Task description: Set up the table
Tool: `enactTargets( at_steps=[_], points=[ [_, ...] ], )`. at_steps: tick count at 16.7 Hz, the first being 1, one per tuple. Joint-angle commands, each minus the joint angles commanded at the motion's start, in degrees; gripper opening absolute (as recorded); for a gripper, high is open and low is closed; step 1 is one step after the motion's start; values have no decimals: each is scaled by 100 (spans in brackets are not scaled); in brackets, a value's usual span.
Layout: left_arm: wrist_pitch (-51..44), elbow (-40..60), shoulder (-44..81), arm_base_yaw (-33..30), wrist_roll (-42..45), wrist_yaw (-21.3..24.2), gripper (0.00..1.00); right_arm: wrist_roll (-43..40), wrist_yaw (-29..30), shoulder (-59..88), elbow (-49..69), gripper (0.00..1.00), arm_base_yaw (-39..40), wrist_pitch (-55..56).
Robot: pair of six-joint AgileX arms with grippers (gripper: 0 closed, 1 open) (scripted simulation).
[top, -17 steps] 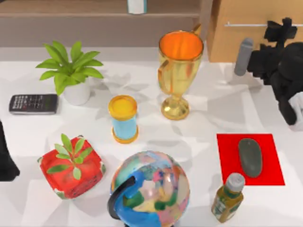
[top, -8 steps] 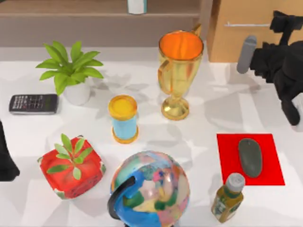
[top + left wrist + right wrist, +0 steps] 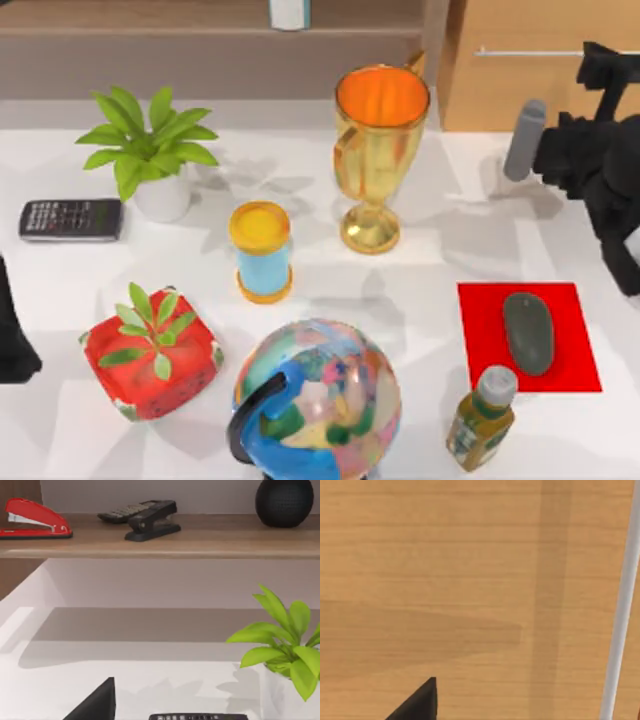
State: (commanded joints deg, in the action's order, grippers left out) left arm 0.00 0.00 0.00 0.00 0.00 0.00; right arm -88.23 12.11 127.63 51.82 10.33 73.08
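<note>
The white table (image 3: 440, 250) spreads across the top view under many objects. My right gripper (image 3: 604, 62) is raised at the back right, pointing at the front of the light-brown wooden cabinet (image 3: 500, 95), near its white bar handle (image 3: 525, 51). The right wrist view is close on the cabinet's wood face (image 3: 470, 580), with the handle (image 3: 620, 610) running along one side. My left arm (image 3: 12, 340) stays parked at the table's left edge.
A red mat (image 3: 575, 345) bears a grey mouse (image 3: 528, 332), with a bottle (image 3: 482, 418) in front. A globe (image 3: 318, 400), red potted plant (image 3: 150, 355), yellow-blue canister (image 3: 261, 250), gold cup (image 3: 380, 150), white potted plant (image 3: 150, 150) and calculator (image 3: 70, 219) crowd the table's middle and left.
My right arm has shifted right and toward the table's front, bringing its gripper a little farther from the cabinet front. The left arm and the table's objects have not moved.
</note>
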Motion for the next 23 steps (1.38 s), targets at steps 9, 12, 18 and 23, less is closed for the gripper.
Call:
enactTargets(
  at_steps=[9,12,18,23],
  points=[
    [0,0,0,0,0,0,100,170,154,-121,-23,100,132,20],
    [0,0,0,0,0,0,100,861,552,-694,297,100,542,-119],
    [0,0,0,0,0,0,100,3183,1593,-1698,1525,100,1948,-874],
    [0,0,0,0,0,0,100,5301,2356,-1439,3066,100,2902,-1909]
  ],
)
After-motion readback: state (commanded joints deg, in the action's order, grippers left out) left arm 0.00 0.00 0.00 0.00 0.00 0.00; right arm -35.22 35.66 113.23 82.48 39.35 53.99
